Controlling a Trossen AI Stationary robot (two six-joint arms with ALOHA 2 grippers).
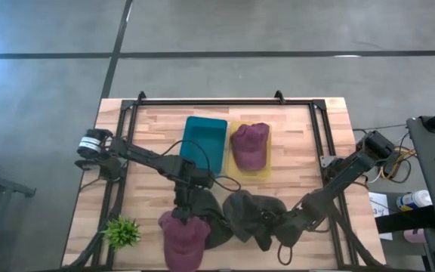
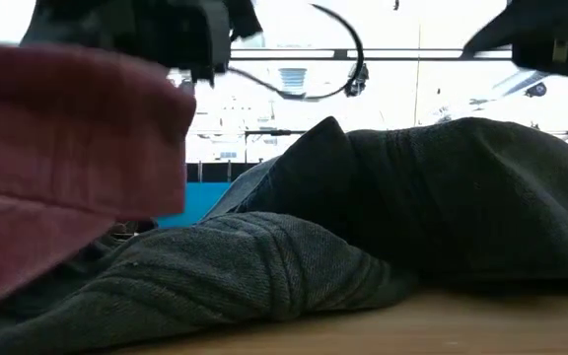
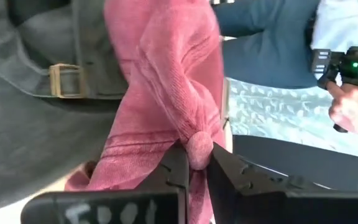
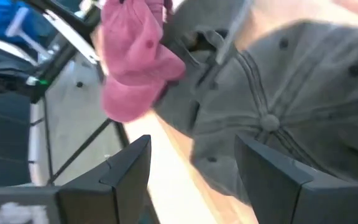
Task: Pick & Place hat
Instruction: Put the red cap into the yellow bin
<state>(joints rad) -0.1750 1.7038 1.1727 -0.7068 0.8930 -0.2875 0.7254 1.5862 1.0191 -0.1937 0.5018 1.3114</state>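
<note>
A maroon hat [image 1: 183, 240] hangs at the table's near edge from my left gripper [image 1: 181, 214], which is shut on it. It also shows in the low view [image 2: 67, 168] and in the left wrist view [image 3: 166, 81]. Two dark grey hats [image 1: 251, 215] [image 2: 412, 207] lie crumpled on the wood just right of it. One of them shows a buckle strap [image 3: 67, 81]. My right gripper [image 1: 279, 227] [image 4: 194, 174] is open above the right grey hat [image 4: 278, 118] and touches nothing. A second maroon hat [image 1: 249, 145] rests in the yellow tray [image 1: 236, 172]. My left gripper pinches a bunched fold of the maroon hat's crown [image 3: 197, 149] between its two fingertips [image 3: 178, 163]. The fingers come from above, slanting toward the near edge. The hat hangs below them, and its lower part [image 2: 28, 276] lies against a grey hat [image 2: 215, 266].
A teal tray [image 1: 205, 143] sits beside the yellow tray at the table's far middle. A small green plant [image 1: 123, 232] stands near the left near corner. A black frame [image 1: 210, 100] borders the table. A person's hand [image 3: 353, 106] holding a device shows beyond the table.
</note>
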